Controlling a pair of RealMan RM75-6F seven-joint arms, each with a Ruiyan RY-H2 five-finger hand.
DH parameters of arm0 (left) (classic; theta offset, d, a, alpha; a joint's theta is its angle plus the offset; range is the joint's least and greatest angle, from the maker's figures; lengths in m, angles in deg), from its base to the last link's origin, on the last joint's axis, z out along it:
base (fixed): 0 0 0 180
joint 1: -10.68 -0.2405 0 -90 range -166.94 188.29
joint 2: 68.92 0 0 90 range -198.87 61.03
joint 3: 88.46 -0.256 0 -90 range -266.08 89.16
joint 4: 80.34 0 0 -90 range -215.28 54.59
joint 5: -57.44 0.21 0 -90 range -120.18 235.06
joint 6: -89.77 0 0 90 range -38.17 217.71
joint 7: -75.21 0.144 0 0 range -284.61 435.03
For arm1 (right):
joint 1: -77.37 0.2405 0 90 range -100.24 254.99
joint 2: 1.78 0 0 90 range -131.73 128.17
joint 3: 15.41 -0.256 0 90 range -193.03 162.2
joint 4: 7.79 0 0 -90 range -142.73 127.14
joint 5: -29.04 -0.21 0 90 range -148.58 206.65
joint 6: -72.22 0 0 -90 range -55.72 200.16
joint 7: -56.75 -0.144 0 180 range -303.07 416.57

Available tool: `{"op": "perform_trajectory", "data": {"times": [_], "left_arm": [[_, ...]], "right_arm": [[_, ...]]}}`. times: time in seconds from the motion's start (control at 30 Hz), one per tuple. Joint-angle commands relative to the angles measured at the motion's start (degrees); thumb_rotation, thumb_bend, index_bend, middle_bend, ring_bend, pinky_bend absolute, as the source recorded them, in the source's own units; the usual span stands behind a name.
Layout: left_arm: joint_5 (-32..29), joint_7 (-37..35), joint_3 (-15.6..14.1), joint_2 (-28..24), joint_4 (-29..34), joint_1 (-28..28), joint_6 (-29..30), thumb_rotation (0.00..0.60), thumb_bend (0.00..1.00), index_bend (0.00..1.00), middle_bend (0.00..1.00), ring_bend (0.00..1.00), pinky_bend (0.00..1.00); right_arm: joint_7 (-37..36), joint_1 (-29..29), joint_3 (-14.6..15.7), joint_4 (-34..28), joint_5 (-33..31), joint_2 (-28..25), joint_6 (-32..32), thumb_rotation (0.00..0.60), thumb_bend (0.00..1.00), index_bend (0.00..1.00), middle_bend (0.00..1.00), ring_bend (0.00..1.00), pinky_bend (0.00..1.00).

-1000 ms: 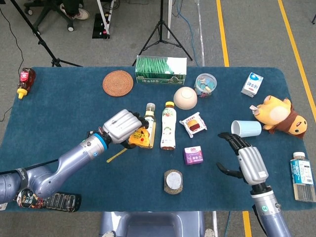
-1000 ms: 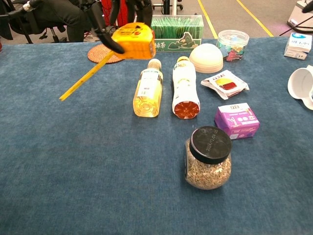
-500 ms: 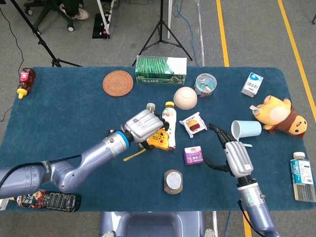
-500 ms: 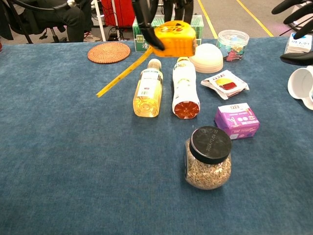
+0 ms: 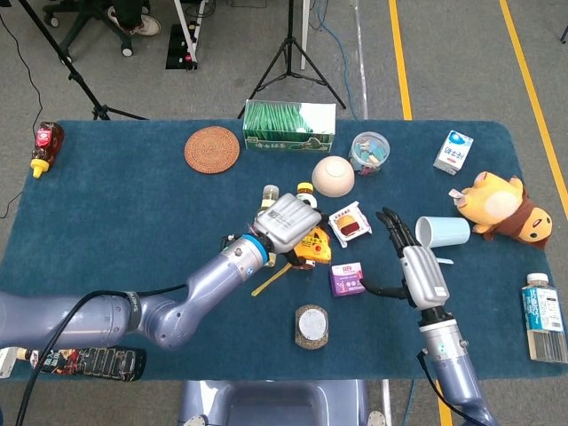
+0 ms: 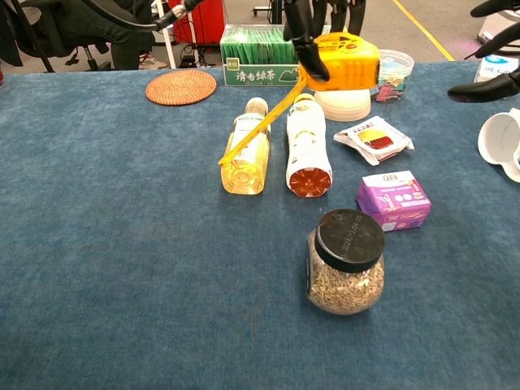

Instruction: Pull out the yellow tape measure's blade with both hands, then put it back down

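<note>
My left hand [image 5: 286, 222] grips the yellow tape measure [image 5: 312, 246] and holds it in the air above the lying bottles. In the chest view the yellow tape measure [image 6: 345, 62] hangs near the top with my left hand [image 6: 313, 20] above it. A short length of yellow blade [image 5: 273, 279] sticks out down to the left; the same blade [image 6: 256, 129] slants over the bottles. My right hand [image 5: 414, 264] floats open to the right of the tape measure, fingers spread, holding nothing. Only the fingertips of my right hand [image 6: 487, 49] show at the chest view's right edge.
Two bottles [image 6: 246, 150] [image 6: 306, 149] lie side by side below the tape measure. A purple box [image 5: 348, 279], a seed jar [image 5: 311, 326], a snack packet [image 5: 347, 222], a white bowl [image 5: 333, 176] and a tipped white cup [image 5: 442, 231] surround the hands. A green box [image 5: 289, 126] stands at the back.
My left hand has carried the tape measure to the right, over the bottles, with its blade trailing. My right hand has shifted left toward it and stays open.
</note>
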State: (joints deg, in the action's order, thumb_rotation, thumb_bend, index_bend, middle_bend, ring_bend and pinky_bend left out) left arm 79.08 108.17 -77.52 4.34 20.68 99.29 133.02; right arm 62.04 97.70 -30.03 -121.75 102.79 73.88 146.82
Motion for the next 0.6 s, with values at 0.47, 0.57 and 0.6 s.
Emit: {"op": "perform_trajectory", "data": {"times": [0.47,0.57,0.6], "left_arm": [[-8.58,2.82,1.08,6.54,-5.17,6.62,4.37,0.6,0.28,0.5,0.41,0.31,0.42],[-9.76,2.99,1.57,7.66,-6.2,7.25,4.83,0.6,0.28,0.5,0.41,0.31,0.42],[-9.98,3.02,1.75,8.06,-6.56,7.42,5.01,0.6,0.28,0.5,0.41,0.31,0.42]], "right_arm": [[1.74,2.07,-2.29,-0.1,-4.36,2.54,0.78,0.6,0.14,0.0,0.0,0.05,0.21],[1.94,2.4,-2.41,-0.16,-4.91,2.73,0.65,0.6,0.14,0.0,0.0,0.05,0.21],[1.88,2.48,-2.46,-0.2,-5.06,2.78,0.63,0.6,0.14,0.0,0.0,0.05,0.21]]}}
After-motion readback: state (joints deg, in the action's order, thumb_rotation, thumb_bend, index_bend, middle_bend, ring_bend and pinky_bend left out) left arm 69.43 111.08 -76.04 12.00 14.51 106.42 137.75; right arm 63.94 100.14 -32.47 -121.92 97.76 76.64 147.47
